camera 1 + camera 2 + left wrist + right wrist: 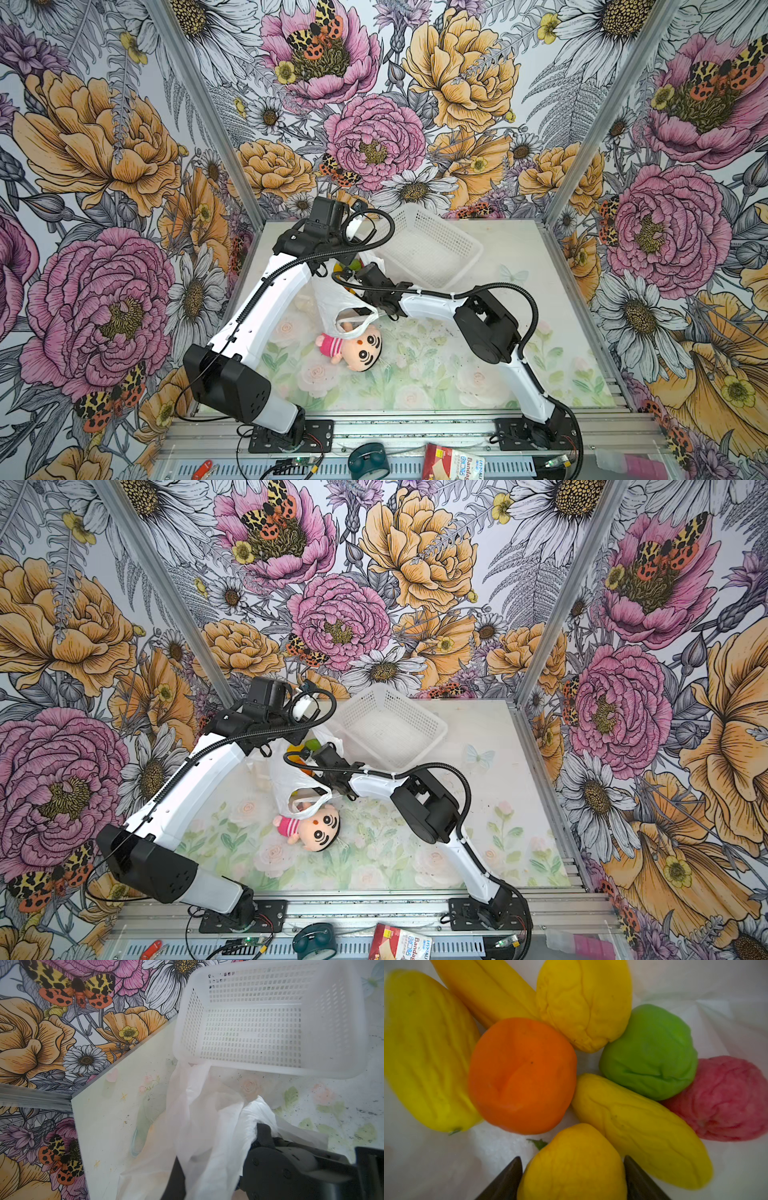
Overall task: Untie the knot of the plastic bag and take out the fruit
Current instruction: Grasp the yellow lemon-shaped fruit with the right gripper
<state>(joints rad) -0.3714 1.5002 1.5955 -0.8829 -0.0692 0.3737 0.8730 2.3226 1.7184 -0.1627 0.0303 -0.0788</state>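
Right gripper (572, 1177) astride one fruit inside the bag, left gripper (187, 1186) holding the mouth up.

The thin, crinkly white plastic bag (336, 297) lies mid-table. The left gripper is shut on a fold of its film, so the right arm is the nearer and the only free one. The right fingers stand wide, one on each side of a plump yellow-orange toy fruit (571, 1153). Its long axis runs straight ahead between them, and no squeeze shows yet. A round orange fruit (521, 1076) and a long yellow fruit (639, 1130) crowd just beside it, with bag film all around, so I judge the clear way out is back up through the mouth. The rigid white perforated basket (415, 216) waits just beyond the bag. A loose handle loop (353, 322) drapes onto the pink-striped plush doll (361, 349).
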